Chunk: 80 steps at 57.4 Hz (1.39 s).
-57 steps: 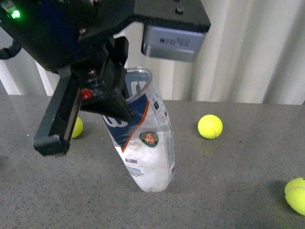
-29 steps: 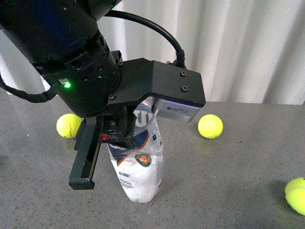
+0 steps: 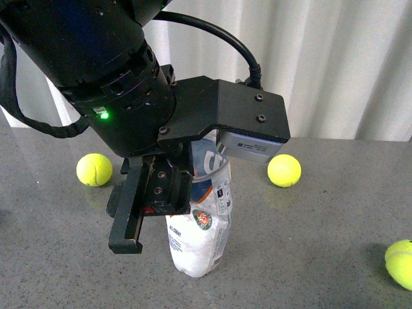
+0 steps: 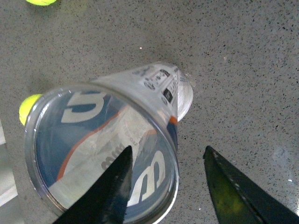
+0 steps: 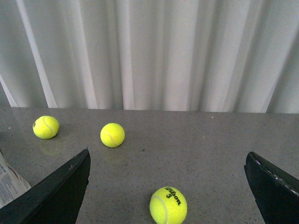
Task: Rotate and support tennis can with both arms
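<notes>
A: How does the left arm [image 3: 96, 64] stand?

B: It fills the upper left of the front view with its wrist bent downward and its green light [image 3: 103, 116] lit. Its grey box [image 3: 254, 149] juts out above the tennis can [image 3: 206, 225]. The left gripper [image 3: 148, 228] points down at the table [image 3: 322, 244] with its fingers spread. The finger nearer the can overlaps the can's upper side, but I cannot tell whether it touches.

A: And the right gripper [image 5: 167, 153]?

B: Spread wide with nothing in it, held low over the table and facing the curtain [image 5: 163, 51].

A: The can itself?

B: It is on its base mid-table, nearly upright with a slight lean. The left wrist view looks down its open mouth, where the navy label, orange stripe and white panel show through the clear wall.

A: Room around it?

B: The left ball [image 3: 94, 169] and middle ball [image 3: 284, 170] lie behind the can, one on either side and both apart from it. The right ball [image 3: 400, 262] sits well away at the picture's edge. The table's far edge meets the curtain.
</notes>
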{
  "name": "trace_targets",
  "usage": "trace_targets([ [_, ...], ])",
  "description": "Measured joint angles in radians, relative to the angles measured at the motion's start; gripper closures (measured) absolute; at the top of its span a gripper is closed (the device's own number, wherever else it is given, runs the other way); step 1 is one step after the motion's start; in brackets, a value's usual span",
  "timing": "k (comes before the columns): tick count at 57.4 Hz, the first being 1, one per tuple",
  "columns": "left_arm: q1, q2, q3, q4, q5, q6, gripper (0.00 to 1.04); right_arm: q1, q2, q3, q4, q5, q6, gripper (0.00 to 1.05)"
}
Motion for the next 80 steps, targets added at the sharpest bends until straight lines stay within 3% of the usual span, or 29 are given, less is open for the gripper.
trace_targets([
  [16, 0.018, -0.105, 0.002, -0.006, 0.072, -0.04, 0.05, 0.0, 0.0, 0.0, 0.0, 0.0, 0.0, 0.07],
  [28, 0.111, -0.272, 0.002, 0.029, 0.264, -0.124, 0.07, 0.0, 0.0, 0.0, 0.0, 0.0, 0.0, 0.07],
  [38, 0.321, -0.415, -0.058, 0.212, 0.417, -0.275, 0.07, 0.0, 0.0, 0.0, 0.0, 0.0, 0.0, 0.07],
  [52, 0.655, -0.536, -0.357, 0.492, 0.652, -0.617, 0.07, 0.0, 0.0, 0.0, 0.0, 0.0, 0.0, 0.07],
  [59, 0.774, -0.593, -0.488, 0.544, 0.771, -0.71, 0.07, 0.0, 0.0, 0.0, 0.0, 0.0, 0.0, 0.07],
  [69, 0.888, -0.616, -0.617, 0.594, 0.861, -0.748, 0.07, 0.0, 0.0, 0.0, 0.0, 0.0, 0.0, 0.07],
  [75, 0.923, -0.609, -0.66, 0.642, 0.856, -0.785, 0.08, 0.0, 0.0, 0.0, 0.0, 0.0, 0.0, 0.07],
  [80, 0.872, -0.645, -0.825, 1.027, 0.486, -0.951, 0.23, 0.0, 0.0, 0.0, 0.0, 0.0, 0.0, 0.07],
])
